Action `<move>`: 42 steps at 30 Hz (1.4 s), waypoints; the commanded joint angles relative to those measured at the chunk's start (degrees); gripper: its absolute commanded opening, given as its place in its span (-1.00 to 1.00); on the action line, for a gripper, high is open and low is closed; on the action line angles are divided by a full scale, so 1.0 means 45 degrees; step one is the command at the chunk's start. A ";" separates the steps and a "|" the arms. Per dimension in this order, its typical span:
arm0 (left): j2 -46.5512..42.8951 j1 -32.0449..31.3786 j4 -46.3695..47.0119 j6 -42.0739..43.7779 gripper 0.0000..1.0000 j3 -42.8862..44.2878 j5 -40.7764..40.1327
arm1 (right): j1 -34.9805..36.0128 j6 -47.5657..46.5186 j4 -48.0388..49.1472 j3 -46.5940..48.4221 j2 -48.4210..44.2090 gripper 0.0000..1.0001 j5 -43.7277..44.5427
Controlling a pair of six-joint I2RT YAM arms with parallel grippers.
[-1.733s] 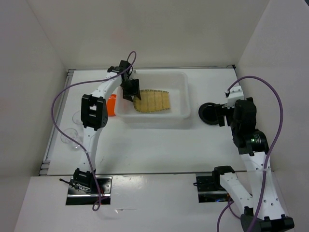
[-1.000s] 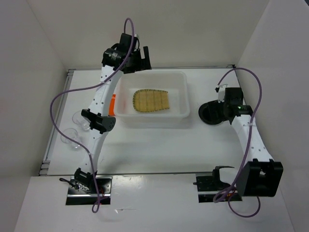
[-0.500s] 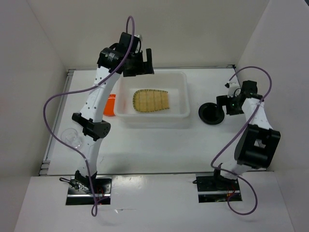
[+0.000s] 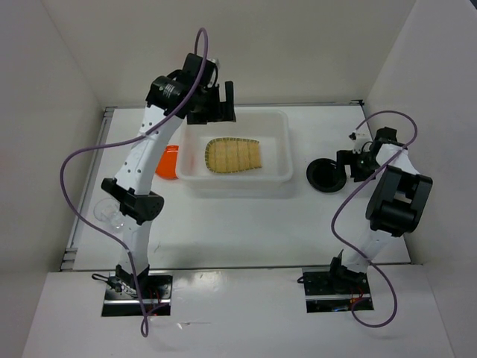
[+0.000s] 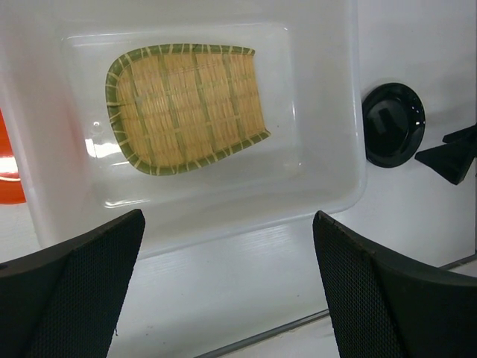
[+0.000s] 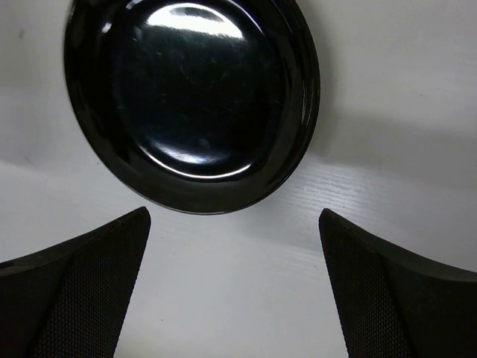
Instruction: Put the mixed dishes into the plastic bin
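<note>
Since the earlier frame, the left gripper (image 4: 216,104) has lifted out of the plastic bin (image 4: 287,149) and now hangs high above the bin's far left corner. The right arm has come down closer to the table. Its right gripper (image 4: 349,165) is now low at the right side of the black plate (image 4: 326,174).

The translucent white bin sits in the middle of the white table (image 4: 246,224). The tan woven tray (image 4: 233,155) lies flat on the bin's floor with its rounded end pointing left. No gripper touches it.

In the left wrist view, the left gripper (image 5: 227,224) has its two fingers spread wide and empty. The bin (image 5: 335,97) and the tray (image 5: 186,104) appear well below it. A sliver of the orange plate (image 5: 7,160) shows at the left edge, and the black plate (image 5: 393,123) shows at the right.

The orange plate (image 4: 168,162) rests on the table just beside the bin's left wall, outside it. The black plate lies on the table to the right of the bin, apart from it.

In the right wrist view, the right gripper (image 6: 235,216) has its fingers spread wide and holds nothing. The glossy black plate (image 6: 190,97) lies just ahead of the fingertips, untouched.

The clear cups (image 4: 110,214) stand near the table's left edge, partly hidden behind the left arm.
</note>
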 commanded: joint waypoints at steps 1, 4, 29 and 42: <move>-0.0892 0.0051 0.0076 0.0180 1.00 -0.0560 -0.0237 | -0.0200 0.0161 0.0163 0.0111 0.0763 0.96 -0.0201; -0.1243 0.0051 0.0076 0.0180 1.00 -0.0953 -0.0354 | -0.0200 0.0298 0.0435 -0.0044 0.1058 0.96 -0.0201; -0.5988 -0.0320 0.2418 -0.0464 1.00 -0.9330 -0.1839 | -0.0551 0.0786 0.1433 -0.0279 0.3946 0.37 -0.2427; -0.6517 -0.0320 0.2283 -0.0953 1.00 -1.0016 -0.1956 | -0.0805 0.0766 0.1042 0.0462 0.4983 -0.44 -0.3111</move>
